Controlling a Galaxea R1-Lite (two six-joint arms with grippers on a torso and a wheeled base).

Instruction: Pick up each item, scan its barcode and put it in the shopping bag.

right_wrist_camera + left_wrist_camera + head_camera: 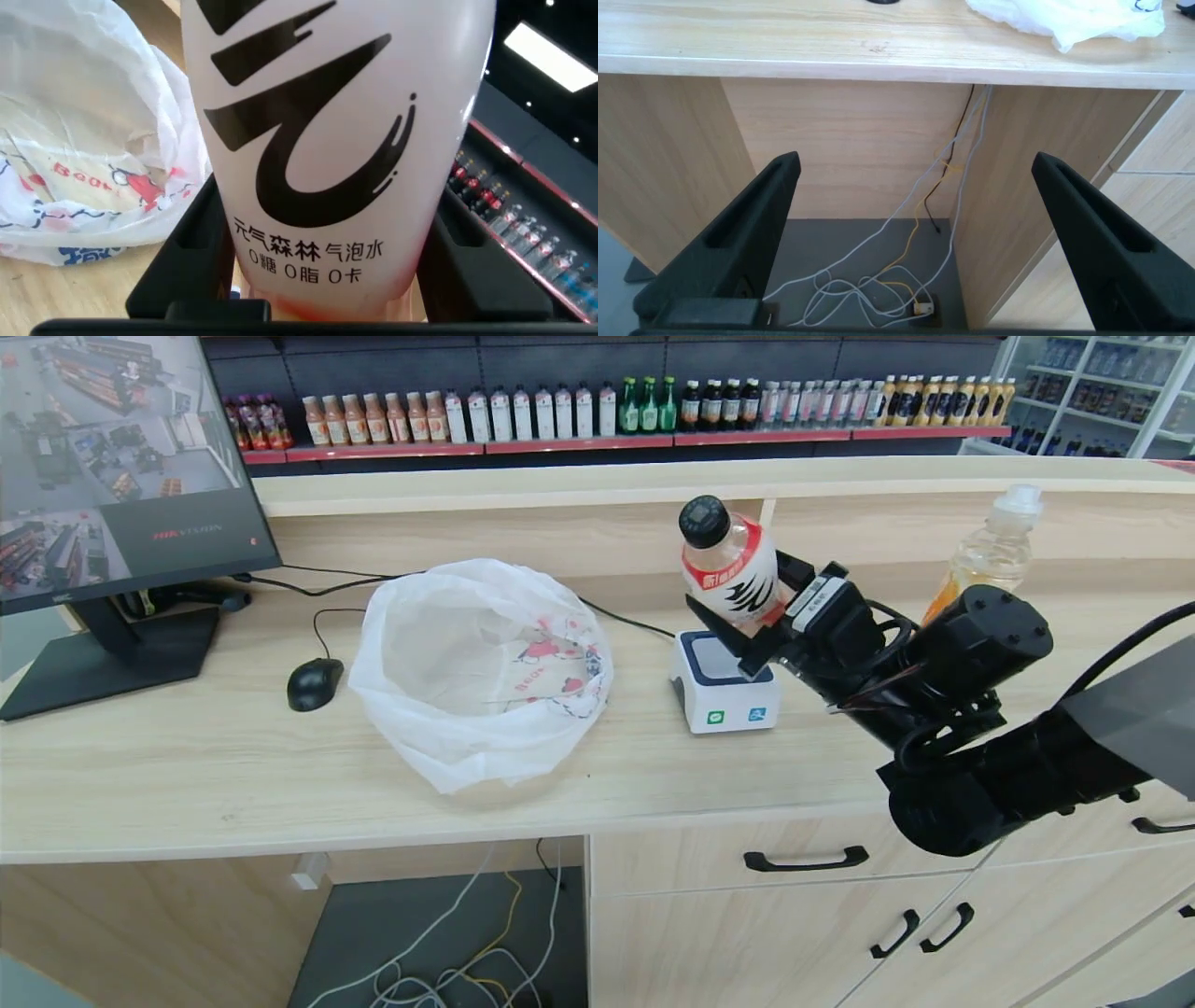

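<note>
So the bottle [730, 565], white with a black cap and a red band under the neck, is up off the counter [187, 765] in the right gripper [747, 602], jaws pinching it around the lower body from both sides. It's tilted, cap leaning to the left, and its bottom end hangs right over the little white scanner [724, 686]. I think there's a small gap between them, but the fingers cover that spot, so don't quote me. From the right wrist you're basically staring at the bottle's [336, 140] black swoosh print, with a black finger on each side. The shopping bag [481, 667], white plastic with red print, sits mouth-open on the counter just beside the scanner, on the robot's left. The left gripper [920, 252] is in front of the counter edge with jaws spread wide, gripping nothing and facing the cubby full of loose cables [906, 280]. Also around: a second bottle [985, 555] with yellow drink behind the right arm, a mouse [314, 683], a monitor [121, 457] on the left, and a shelf of drinks [607, 411] along the back wall.
</note>
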